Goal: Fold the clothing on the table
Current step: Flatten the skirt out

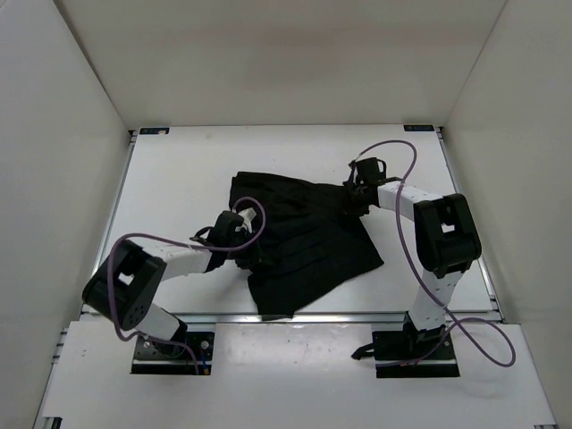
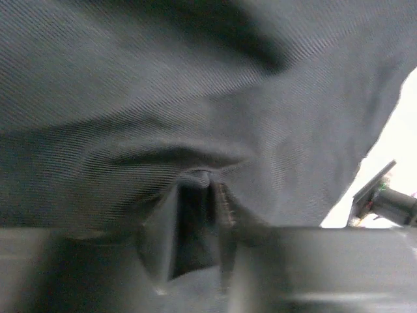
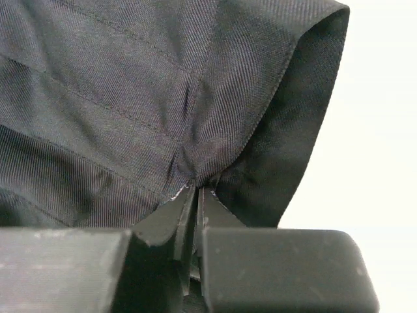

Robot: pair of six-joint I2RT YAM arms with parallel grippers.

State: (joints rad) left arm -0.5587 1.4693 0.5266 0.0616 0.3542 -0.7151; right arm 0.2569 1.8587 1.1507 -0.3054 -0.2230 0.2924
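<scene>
Two sides taken for folding: the right gripper (image 3: 195,190) pinches the clothing (image 1: 308,241); whether the left gripper (image 2: 199,192) holds, we cannot tell.

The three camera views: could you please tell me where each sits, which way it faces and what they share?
Top external: above and behind the arms, looking down at the flat white tabletop and black pleated fabric garment; both arms show.
Left wrist: on the left arm, against the garment; left pincer fingers show.
Right wrist: on the right arm, facing a hem; right pincer pinches it.
All three share the garment.
</scene>
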